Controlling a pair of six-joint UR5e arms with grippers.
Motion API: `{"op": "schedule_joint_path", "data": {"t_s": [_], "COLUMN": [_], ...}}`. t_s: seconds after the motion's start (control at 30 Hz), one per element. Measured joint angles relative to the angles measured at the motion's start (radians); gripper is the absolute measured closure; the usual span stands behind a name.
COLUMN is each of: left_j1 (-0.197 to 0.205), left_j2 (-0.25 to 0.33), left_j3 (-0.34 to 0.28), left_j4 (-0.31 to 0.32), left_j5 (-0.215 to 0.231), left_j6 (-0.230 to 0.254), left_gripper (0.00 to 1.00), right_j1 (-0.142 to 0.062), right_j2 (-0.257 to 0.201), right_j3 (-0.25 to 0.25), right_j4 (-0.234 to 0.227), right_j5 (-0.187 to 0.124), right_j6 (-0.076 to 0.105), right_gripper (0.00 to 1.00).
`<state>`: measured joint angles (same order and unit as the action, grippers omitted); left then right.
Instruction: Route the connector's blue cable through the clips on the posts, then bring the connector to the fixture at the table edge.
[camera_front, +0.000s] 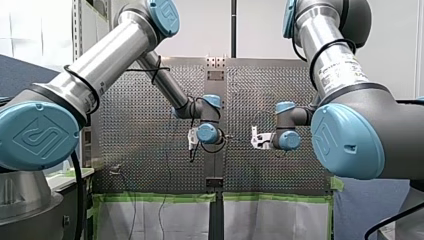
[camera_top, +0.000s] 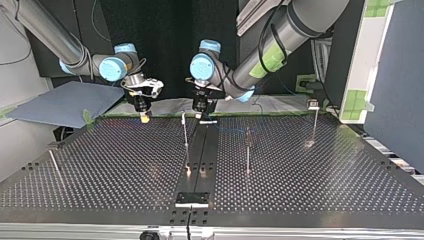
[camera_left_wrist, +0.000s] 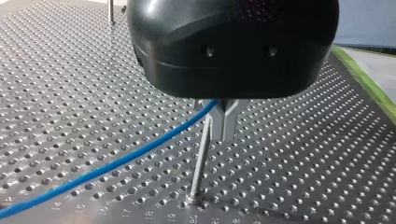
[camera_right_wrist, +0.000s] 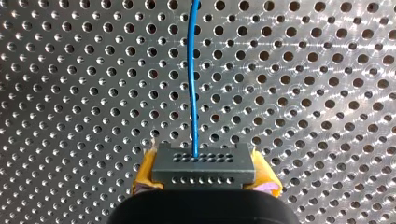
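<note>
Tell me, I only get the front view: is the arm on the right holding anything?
Observer: Yes. Its wrist view shows the right gripper clamping a grey connector between yellow pads.
Visitor: Where does the wire from it go?
Observer: The blue cable runs to the left gripper, whose metal fingers are closed around it beside a thin post.

Even room light falls on the bench (camera_top: 310, 175). Small glare spots flank its centre strip. The backdrop (camera_top: 165, 30) beyond is dark.
</note>
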<state>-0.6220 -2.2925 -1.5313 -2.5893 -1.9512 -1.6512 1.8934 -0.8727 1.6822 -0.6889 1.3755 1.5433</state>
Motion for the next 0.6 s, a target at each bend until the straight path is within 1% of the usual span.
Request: {"op": "schedule_joint_path", "data": {"t_s": [0.2,0.43,0.6], "left_j1": [0.011,0.024,0.03], "left_j2": [-0.001,-0.008,-0.026], "left_j3": [0.003,0.006,0.015], "left_j4": [0.016,0.009,0.002], "left_j5": [0.015,0.013,0.02], "left_j6": [-0.002,-0.001,-0.001], "left_gripper": [0.99,0.99,0.99], "right_j1": [-0.002,-0.002,-0.002], "right_j2": [0.0,0.001,0.002], "right_j3": [-0.005,-0.01,-0.011], "right_j4": [0.0,0.0,0.0], "right_j5": [0.002,0.003,0.004], "right_j6": [0.005,0.006,0.006], "right_gripper": [1.0,1.0,1.0]}}
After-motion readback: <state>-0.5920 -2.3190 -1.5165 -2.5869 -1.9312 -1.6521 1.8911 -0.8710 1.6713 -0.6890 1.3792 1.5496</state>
